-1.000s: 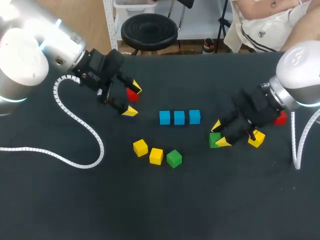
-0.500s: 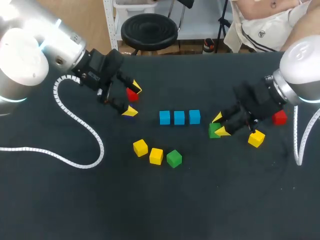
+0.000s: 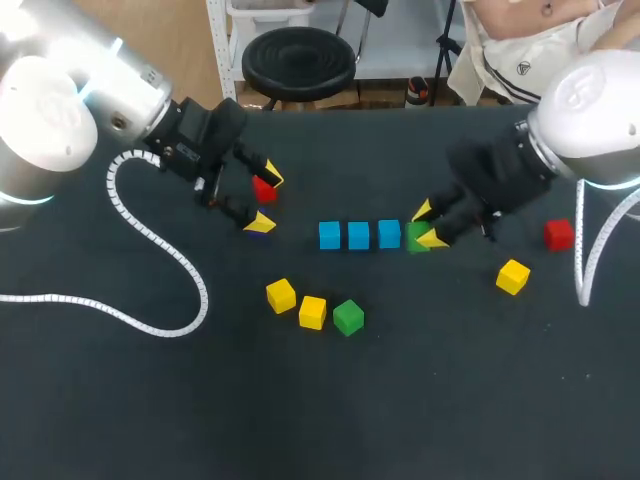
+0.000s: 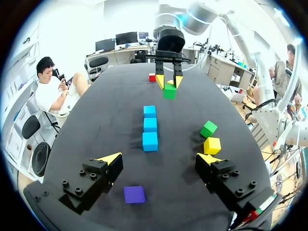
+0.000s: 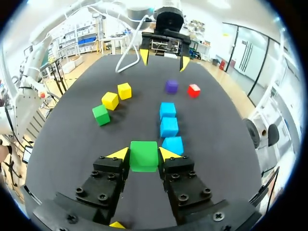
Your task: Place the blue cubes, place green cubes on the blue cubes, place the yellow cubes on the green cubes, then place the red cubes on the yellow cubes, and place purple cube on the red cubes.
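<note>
As viewed from the head: green cube (image 3: 417,238) clamped in right jaws, just beside end of blue row (image 3: 359,235). From left wrist: left jaws apart, purple cube (image 4: 134,194) on counter between them. From right wrist: green-on-blue step likely; next calls for centring above nearest blue cube (image 5: 173,145).

Broad, dark, matte table (image 3: 330,420), possibly cloth-covered, under soft, even light.
</note>
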Robot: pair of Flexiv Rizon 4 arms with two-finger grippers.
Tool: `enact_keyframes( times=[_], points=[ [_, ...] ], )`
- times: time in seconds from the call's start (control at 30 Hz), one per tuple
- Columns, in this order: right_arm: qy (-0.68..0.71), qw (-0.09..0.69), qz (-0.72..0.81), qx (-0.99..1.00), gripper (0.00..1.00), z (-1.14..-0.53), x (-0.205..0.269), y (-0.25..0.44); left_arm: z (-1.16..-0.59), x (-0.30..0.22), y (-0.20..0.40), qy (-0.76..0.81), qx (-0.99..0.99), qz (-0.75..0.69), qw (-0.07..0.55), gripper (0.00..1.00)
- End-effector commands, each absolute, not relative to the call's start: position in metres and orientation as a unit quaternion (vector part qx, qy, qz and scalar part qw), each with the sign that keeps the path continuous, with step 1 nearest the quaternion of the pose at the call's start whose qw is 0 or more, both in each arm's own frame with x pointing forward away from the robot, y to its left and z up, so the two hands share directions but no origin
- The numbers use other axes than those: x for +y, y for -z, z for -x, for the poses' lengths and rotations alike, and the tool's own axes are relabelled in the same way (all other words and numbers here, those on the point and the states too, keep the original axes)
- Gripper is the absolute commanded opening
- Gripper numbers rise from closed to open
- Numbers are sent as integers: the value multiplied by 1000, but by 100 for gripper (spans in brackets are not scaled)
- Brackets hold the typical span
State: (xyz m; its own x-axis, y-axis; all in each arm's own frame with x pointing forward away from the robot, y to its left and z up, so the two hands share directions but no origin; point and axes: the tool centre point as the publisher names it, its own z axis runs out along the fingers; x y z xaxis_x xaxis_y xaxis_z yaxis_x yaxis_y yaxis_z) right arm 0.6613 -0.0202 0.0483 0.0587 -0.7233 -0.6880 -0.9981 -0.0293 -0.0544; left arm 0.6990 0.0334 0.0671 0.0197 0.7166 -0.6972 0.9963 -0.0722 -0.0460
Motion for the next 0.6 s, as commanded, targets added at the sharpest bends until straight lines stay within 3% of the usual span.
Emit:
enact_keyframes(
  times=[0.03,0.6],
  points=[
    [-251,288,677,629,0,-666,-16,-54,-698,34,-67,290,636,-672,242,100],
    [-254,298,680,620,0,-670,-10,-60,-698,34,-67,290,636,-672,242,100]
  ],
)
